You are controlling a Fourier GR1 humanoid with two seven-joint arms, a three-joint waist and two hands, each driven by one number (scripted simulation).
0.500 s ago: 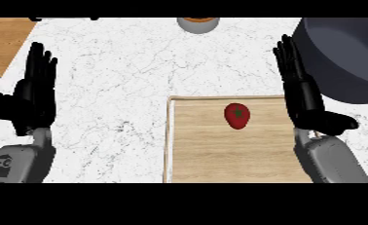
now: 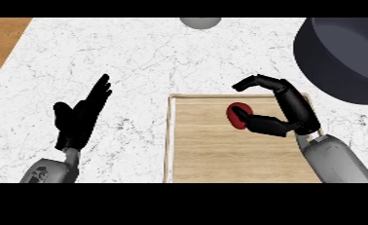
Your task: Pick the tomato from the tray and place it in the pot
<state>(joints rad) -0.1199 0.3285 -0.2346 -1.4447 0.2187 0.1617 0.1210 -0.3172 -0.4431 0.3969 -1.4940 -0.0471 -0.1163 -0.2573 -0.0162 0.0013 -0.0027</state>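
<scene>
White marbled worktop (image 2: 144, 58) carries a wooden tray (image 2: 215, 156) at its near edge, the dark pot (image 2: 338, 63) at the far right corner. The right robot hand (image 2: 284, 114) curls over the tomato (image 2: 237, 113) on the tray, thumb touching it, seemingly ready to pinch; the left robot hand (image 2: 79, 117) rests spread.

A white marble counter top (image 2: 179, 58) with fine grey veins fills nearly the whole view, seen steeply from above. At the upper left corner a strip of brown wood surface (image 2: 13, 31) borders the marble along a slanted edge. At the top edge, near the middle, the lower part of a grey round object (image 2: 200, 22) rests on the marble. Lighting is even, with soft shadows.
</scene>
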